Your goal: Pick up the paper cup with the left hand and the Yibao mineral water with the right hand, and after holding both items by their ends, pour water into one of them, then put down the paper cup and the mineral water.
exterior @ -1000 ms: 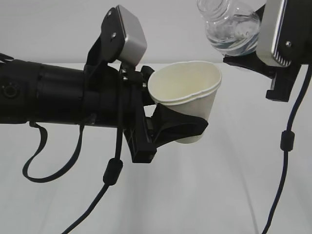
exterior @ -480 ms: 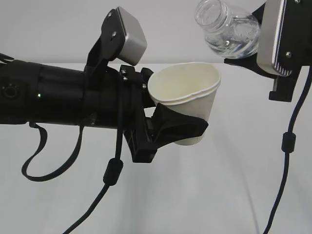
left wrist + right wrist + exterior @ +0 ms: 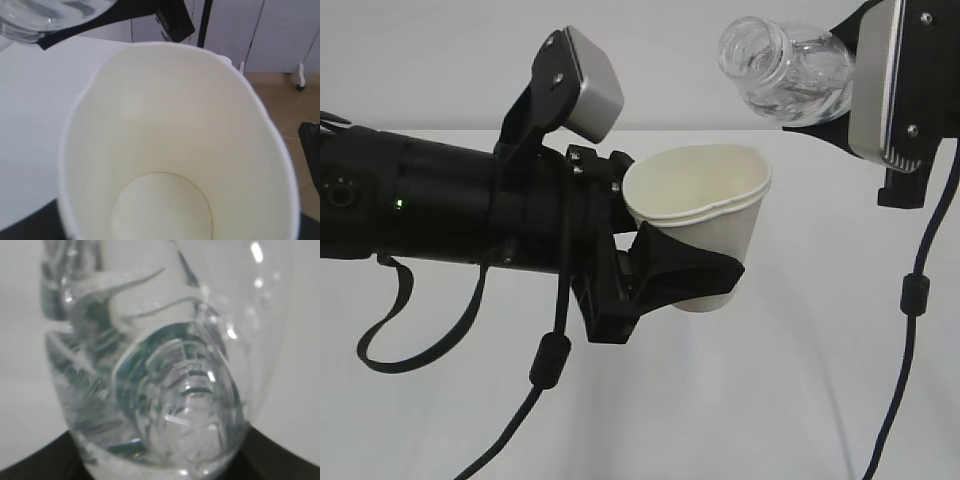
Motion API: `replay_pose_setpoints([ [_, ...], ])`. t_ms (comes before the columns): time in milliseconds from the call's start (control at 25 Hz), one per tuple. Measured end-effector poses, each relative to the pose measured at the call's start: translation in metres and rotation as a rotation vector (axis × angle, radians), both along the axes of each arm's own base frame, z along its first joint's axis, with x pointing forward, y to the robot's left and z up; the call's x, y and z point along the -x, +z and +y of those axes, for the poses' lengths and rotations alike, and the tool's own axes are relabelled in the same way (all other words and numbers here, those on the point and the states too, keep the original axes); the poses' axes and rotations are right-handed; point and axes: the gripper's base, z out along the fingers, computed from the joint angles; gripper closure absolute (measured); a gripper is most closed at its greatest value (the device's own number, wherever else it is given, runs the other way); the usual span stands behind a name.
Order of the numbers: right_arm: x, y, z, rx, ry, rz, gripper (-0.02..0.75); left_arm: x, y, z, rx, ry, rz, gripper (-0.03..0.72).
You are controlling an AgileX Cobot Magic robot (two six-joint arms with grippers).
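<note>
We held the paper cup (image 3: 705, 225) in our left hand (image 3: 685, 280), whose black fingers (image 3: 695, 272) were clamped around the lower part of its wall, leaving the mouth free. That grip squeezed the rim into an oval, which the left wrist view showed plainly: we looked straight down into a cream interior with a bare bottom, and we could make out no water there. The cup sat upright, well above the white table (image 3: 740, 420), so that anything poured in would stay put. Above the cup and to its right, our right hand (image 3: 840, 110) was closed on the Yibao mineral water (image 3: 788, 72), gripping the bottle by its base end so the neck stayed clear. The bottle lay tilted nearly on its side, its open, uncapped mouth pointing left and slightly upward, over the cup's right edge but not touching it. In the right wrist view the clear, ribbed bottle filled the frame with a black finger below it; whether any water remained inside we could not tell. No stream ran between bottle and cup. We judged that both things were held high and apart from the table purely for pouring, and that setting them down was not yet begun.
</note>
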Motion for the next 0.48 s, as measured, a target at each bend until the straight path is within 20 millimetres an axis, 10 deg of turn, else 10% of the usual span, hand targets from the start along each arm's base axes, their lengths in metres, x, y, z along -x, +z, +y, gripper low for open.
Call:
replay_pose_setpoints([
  [480,-0.0007,0.0002,-0.0009,0.099,0.033,-0.071,0.332,0.0009,-0.0014,0.0003,-0.018,-0.015,-0.011,0.253],
])
